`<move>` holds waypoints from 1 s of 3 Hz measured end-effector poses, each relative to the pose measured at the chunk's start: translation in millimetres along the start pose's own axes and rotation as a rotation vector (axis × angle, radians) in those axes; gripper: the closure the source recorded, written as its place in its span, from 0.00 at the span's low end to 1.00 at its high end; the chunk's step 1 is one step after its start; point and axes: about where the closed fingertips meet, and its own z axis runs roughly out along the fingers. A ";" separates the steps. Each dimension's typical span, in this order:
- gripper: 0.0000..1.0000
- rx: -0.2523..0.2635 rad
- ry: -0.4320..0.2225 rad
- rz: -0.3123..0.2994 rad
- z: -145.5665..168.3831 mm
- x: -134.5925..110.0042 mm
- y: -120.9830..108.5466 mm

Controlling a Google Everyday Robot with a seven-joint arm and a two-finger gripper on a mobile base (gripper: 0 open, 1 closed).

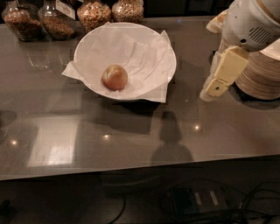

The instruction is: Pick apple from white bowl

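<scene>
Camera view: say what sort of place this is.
Probably a break-room snack counter: snack jars at the back, stacked paper bowls, an apple in the white bowl. The gripper hangs beside that stack.

Apple (115, 77): yellowish-tan with reddish-brown blush, glossy.
White bowl (79, 51), toward far edge of desk (131, 135): plain white, no pattern. Lined with crinkled paper (146, 50), same white, grey shading in the creases.
Desk: grey-brown, glossy; pale rectangular reflection toward near-left corner, a few small bright spots.
Hand (211, 91), over desk near right edge: pale yellow, cream at the tip. Arm housing (247, 19) behind it: white, with grey vent grille.
Stacked bowls (260, 74) at right edge: beige, thin brown banding between rims.
Jars (57, 19) along far-left edge: clear, filled with speckled brown and tan.
</scene>
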 end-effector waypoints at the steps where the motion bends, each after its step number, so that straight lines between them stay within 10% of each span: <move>1: 0.00 -0.004 -0.111 -0.001 19.9 -41.4 -21.4; 3: 0.00 -0.064 -0.285 -0.036 76.7 -105.4 -49.8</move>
